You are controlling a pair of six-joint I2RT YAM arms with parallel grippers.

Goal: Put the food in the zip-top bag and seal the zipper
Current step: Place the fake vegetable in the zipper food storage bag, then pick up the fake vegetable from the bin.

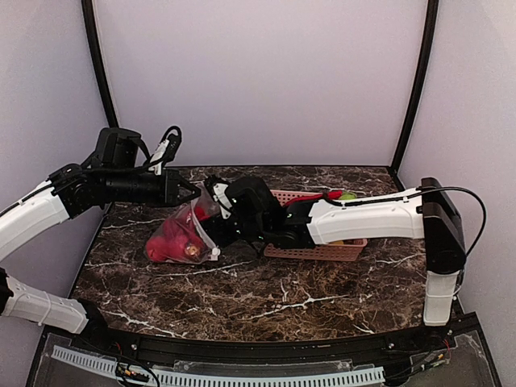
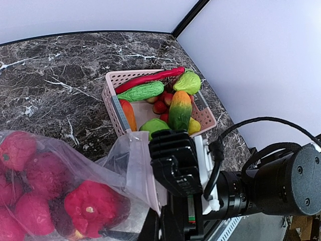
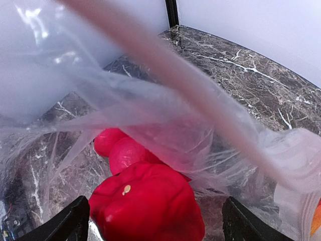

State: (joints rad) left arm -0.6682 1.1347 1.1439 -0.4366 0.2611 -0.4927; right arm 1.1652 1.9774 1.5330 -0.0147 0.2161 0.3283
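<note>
Shiny plastic on polished stone.
The zip-top bag (image 3: 90, 110) was thin, clear, crinkled film catching soft highlights, and its zipper (image 3: 175, 83) was a matt pinkish strip. The food (image 3: 150, 206) looked like smooth, glossy red plastic. The basket (image 2: 108, 93) was matt pink lattice plastic. The table (image 1: 242, 298) was dark veined marble, faintly glossy.
</note>
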